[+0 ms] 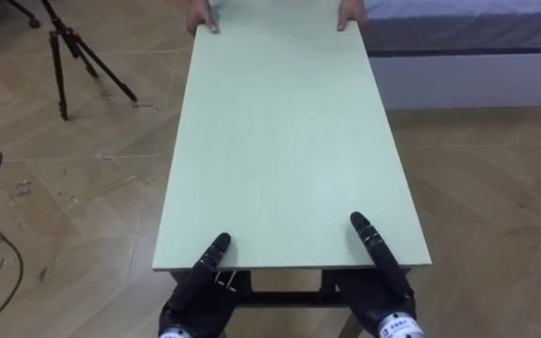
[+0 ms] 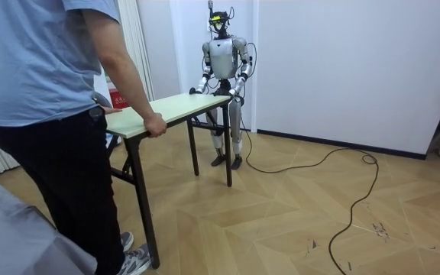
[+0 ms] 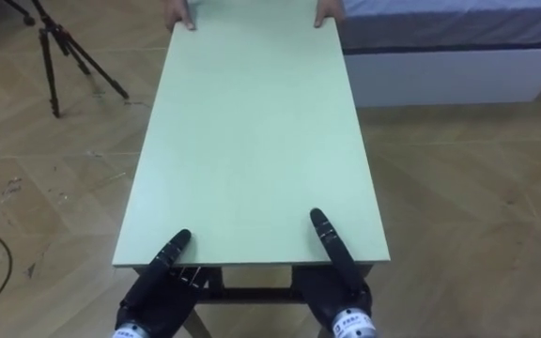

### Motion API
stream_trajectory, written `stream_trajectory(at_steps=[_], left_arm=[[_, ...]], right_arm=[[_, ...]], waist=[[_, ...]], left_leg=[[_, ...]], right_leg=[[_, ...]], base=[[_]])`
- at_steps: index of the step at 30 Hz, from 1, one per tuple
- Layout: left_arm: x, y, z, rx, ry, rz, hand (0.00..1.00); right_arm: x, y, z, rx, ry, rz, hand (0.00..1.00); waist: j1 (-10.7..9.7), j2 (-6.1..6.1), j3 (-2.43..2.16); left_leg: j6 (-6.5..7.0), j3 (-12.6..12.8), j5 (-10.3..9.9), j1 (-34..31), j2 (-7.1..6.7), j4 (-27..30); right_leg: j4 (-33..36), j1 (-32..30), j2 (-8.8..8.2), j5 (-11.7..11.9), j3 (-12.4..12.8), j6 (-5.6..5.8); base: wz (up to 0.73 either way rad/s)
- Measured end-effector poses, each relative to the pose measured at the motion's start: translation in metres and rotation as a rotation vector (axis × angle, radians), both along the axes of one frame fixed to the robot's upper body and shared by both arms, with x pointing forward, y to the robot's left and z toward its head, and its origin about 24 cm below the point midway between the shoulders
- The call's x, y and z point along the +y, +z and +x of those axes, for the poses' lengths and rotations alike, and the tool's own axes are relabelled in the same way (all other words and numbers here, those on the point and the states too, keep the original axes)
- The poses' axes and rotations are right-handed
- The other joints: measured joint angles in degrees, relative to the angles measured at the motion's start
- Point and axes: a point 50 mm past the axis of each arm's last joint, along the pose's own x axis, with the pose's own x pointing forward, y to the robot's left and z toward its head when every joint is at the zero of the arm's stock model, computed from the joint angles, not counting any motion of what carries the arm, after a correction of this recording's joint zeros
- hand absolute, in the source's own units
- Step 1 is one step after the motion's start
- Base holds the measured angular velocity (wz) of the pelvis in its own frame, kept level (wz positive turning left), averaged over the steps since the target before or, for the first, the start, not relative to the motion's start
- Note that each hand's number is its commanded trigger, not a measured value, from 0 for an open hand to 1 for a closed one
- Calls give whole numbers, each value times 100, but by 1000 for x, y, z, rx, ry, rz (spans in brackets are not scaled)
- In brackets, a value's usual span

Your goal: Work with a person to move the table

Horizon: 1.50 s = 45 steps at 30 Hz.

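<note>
- Two robot hands, left hand [image 1: 195, 291] and right hand [image 1: 383, 286], are resting at lower frame on the near edge of the tabletop [image 1: 285, 141]; their closure cannot be told.
- At top of frame, person's hands [image 1: 202, 19] are gripping its far edge.

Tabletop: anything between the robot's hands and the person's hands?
Nothing. The eye views show the tabletop bare from left hand and right hand to the person's hands.

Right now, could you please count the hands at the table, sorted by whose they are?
Robot's hands: 2, left hand and right hand, at the near edge.
Person's hands: 2, at the far edge.
Total: 4 hands at the table.
</note>
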Motion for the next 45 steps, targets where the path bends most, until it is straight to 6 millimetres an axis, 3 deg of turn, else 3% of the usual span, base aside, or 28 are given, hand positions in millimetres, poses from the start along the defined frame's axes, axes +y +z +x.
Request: stream_trajectory(at_steps=[12,28,38,45], left_arm=[[1,-2,-1,-4,-5,49,100],[4,1,10,-39,-2,104,100],[4,2,4,-52,-18,128,100],[3,8,5,-86,-18,132,100]], right_arm=[[4,0,1,14,7,-43,100],[8,6,11,-25,6,-43,100],[5,7,9,-33,4,-62,100],[5,13,10,-49,1,-61,100]], waist=[[1,-60,0],[-6,-34,0],[38,-2,-26],[81,-83,-2]], left_leg=[[0,12,2,0,-2,27],[0,19,2,5,-2,23],[-3,6,4,103,-1,1],[-3,20,4,98,-2,-22]], right_leg=[[-4,1,-3,-1,48,2],[-9,-1,1,-1,73,2],[14,22,-2,-2,88,3],[10,10,-2,-3,91,5]], base=[[0],[0],[-2],[0]])
